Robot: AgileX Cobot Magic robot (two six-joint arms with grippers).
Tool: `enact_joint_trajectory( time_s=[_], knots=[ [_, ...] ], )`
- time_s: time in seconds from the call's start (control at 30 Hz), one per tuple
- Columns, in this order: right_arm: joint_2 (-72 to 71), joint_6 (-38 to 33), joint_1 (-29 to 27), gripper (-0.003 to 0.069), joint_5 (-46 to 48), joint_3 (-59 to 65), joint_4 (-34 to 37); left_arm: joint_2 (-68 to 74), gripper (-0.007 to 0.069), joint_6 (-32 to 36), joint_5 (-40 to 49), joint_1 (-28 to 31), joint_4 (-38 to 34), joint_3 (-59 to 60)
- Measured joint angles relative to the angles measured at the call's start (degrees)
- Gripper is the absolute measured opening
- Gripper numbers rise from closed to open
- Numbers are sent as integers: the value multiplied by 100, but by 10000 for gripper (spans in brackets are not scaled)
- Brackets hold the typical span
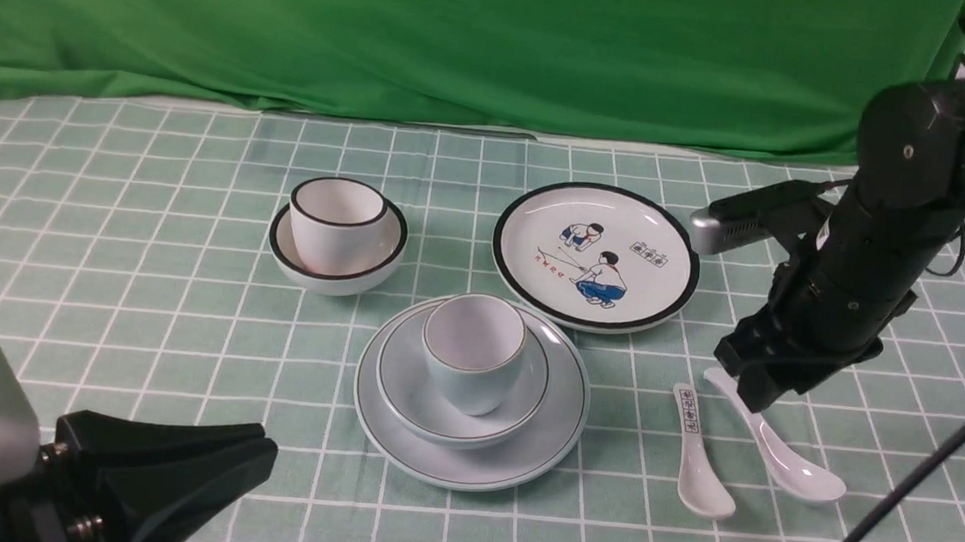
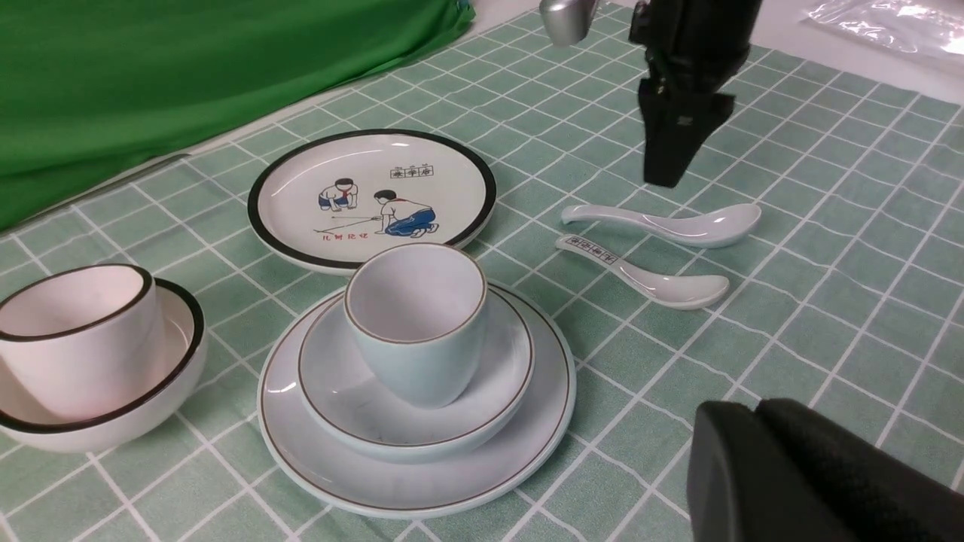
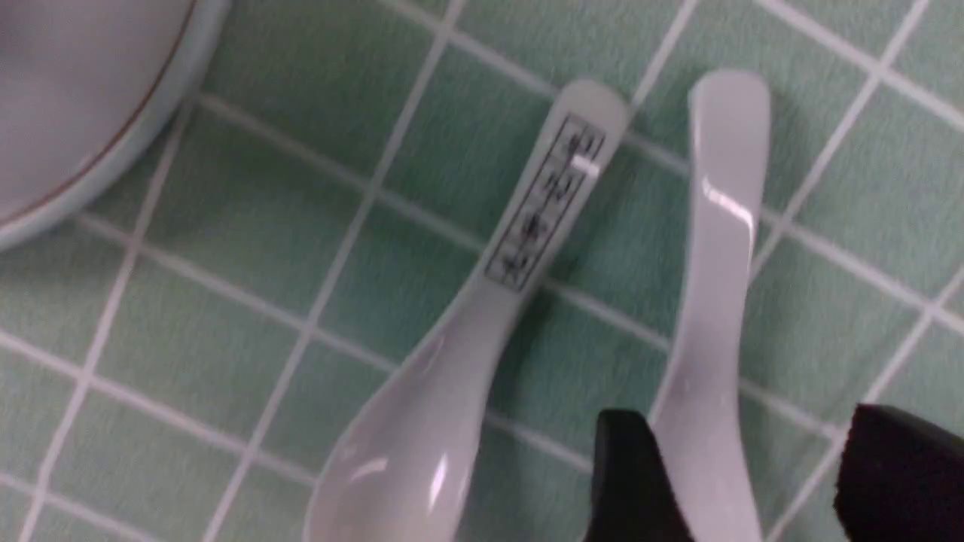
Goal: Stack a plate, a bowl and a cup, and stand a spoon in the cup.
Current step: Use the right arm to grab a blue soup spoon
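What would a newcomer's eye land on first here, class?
The cartoon plate, black-rimmed, stands out beyond the pale stack. Nearer the middle, the pale cup sits in a bowl on a plate. At right, the open right gripper hovers over the plain spoon.
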Motion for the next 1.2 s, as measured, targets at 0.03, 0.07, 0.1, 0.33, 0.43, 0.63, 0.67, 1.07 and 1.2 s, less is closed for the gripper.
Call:
enact_joint_trajectory(
  time_s=[0.03, 0.07, 0.1, 0.33, 0.43, 0.63, 0.67, 1.07, 1.2],
  knots=[
    [88, -131, -42, 429, -130, 0, 100, 0, 11, 0, 0, 0, 0, 0],
    [105, -187, -51, 431, -184, 0, 115, 0, 11, 0, 0, 0, 0, 0],
    [217, -340, -93, 433, -352, 0, 183, 0, 11, 0, 0, 0, 0, 0],
    [605, -622, -174, 427, -578, 0, 276, 0, 11, 19, 0, 0, 0, 0],
    [777, -722, -214, 426, -614, 0, 278, 0, 11, 23, 0, 0, 0, 0],
    [876, -888, -232, 360, -624, -17, 232, 0, 11, 23, 0, 0, 0, 0],
    [881, -894, -239, 321, -624, -17, 197, 0, 11, 23, 0, 0, 0, 0],
    [-143, -550, -183, 165, -90, 289, 483, 0, 11, 36, 58, 0, 0, 0],
    [-1301, -526, 93, 165, -893, 985, 780, 0, 11, 36, 58, 0, 0, 0]
  ],
)
